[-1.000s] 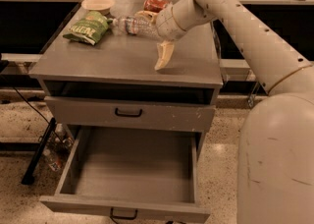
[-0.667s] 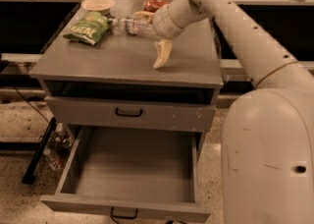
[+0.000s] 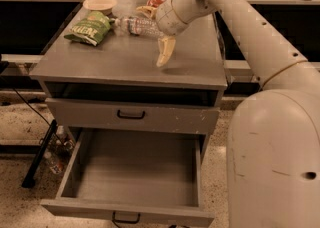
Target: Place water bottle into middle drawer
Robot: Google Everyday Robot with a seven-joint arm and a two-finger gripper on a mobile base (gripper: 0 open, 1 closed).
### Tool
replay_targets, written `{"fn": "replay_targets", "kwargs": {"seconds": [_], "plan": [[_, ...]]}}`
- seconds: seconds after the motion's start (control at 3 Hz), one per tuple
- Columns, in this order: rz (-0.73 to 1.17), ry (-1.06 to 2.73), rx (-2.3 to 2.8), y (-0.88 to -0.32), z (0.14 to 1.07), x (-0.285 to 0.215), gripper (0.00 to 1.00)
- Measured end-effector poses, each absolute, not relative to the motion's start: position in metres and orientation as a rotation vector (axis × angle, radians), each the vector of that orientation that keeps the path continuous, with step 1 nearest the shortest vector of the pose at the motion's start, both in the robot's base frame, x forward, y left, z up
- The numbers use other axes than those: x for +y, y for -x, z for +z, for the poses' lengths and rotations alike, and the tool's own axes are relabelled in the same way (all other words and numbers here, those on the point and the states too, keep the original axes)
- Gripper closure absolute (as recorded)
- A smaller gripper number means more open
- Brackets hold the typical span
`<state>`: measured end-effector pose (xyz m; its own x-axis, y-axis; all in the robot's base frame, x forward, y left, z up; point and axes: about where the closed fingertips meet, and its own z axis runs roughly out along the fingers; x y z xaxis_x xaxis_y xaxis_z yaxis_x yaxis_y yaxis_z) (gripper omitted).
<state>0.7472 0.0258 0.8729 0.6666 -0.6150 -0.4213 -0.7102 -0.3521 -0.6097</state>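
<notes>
The water bottle (image 3: 134, 25), clear with ribbed sides, lies on its side at the back of the grey cabinet top (image 3: 115, 62). My gripper (image 3: 156, 31) is at the bottle's right end, open wide. One cream finger (image 3: 165, 52) points down toward the front and the other finger (image 3: 146, 10) sits behind the bottle, so that end lies between them. I cannot tell whether they touch it. The middle drawer (image 3: 125, 209) is pulled fully out at the bottom, a plain grey tray with nothing in it and a black handle on its front.
A green snack bag (image 3: 89, 28) lies left of the bottle, with a tan bowl (image 3: 100, 4) behind it and a red can (image 3: 156, 3) behind the gripper. A shut drawer front (image 3: 131, 115) sits above the open one. A black stand leg (image 3: 39, 157) is on the floor at left.
The arm has reached slightly left and farther back, lifting the open gripper slightly at the bottle's right end. The bottle and drawer have not moved.
</notes>
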Motion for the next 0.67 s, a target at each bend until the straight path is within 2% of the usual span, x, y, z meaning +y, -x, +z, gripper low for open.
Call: {"fn": "replay_targets", "kwargs": {"seconds": [0.67], "plan": [[-0.023, 2.077, 0.94, -0.717, 0.969, 0.014, 0.0]]}}
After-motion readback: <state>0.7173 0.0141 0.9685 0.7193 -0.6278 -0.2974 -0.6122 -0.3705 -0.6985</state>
